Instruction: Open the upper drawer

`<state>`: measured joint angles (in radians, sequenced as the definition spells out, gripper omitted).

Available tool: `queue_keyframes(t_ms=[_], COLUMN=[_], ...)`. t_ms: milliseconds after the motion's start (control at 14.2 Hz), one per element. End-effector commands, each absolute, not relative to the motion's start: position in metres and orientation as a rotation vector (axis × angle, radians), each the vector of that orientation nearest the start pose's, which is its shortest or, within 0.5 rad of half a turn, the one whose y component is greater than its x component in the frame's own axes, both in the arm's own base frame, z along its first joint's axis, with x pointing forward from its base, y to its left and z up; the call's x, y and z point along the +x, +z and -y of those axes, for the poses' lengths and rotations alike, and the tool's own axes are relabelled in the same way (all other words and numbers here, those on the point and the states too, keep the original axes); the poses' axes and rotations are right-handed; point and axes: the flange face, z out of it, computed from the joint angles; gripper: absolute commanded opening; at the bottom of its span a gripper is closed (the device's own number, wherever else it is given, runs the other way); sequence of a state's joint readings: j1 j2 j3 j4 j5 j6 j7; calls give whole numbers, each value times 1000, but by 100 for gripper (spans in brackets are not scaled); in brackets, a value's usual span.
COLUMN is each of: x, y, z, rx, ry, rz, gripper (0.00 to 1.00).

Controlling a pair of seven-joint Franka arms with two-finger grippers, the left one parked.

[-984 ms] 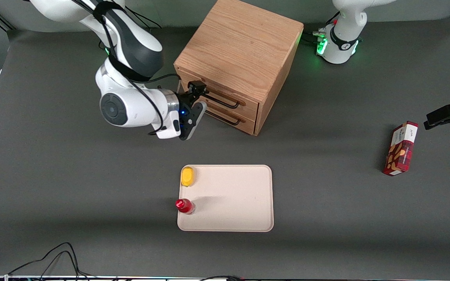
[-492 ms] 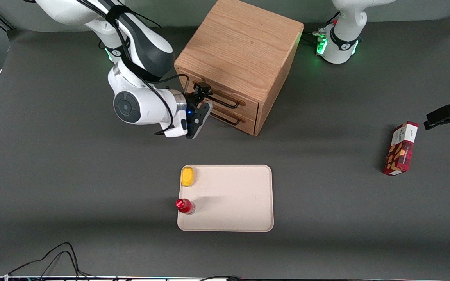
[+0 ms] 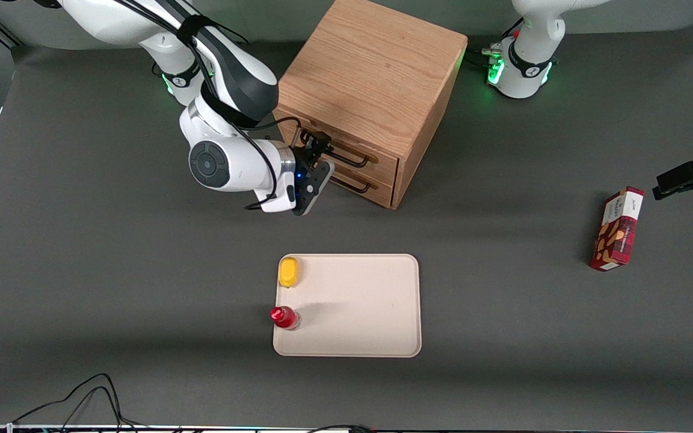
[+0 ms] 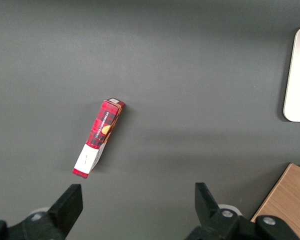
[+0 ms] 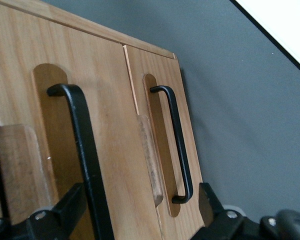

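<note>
Gripper set at the upper drawer handle

The fingers are spread, with the handle passing between them; nothing is gripped yet. The drawer is seen shut in the cabinet. Closing on the handle, then a straight outward pull, is judged next.

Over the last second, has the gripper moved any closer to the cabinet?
Yes. The gripper has closed in on the cabinet, now sitting at the upper drawer with its open fingers either side of the black handle.
</note>
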<state>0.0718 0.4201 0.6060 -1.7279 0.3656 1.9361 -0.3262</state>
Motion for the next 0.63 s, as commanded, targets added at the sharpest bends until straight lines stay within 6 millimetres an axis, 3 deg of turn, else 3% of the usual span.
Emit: queue_keyframes(t_ms=[0,562], x=[507,541], y=[365,370], z=[-397,-385], rx=[-2413,-2435], ry=[312,257], rz=[1014,977], gripper=[100,100])
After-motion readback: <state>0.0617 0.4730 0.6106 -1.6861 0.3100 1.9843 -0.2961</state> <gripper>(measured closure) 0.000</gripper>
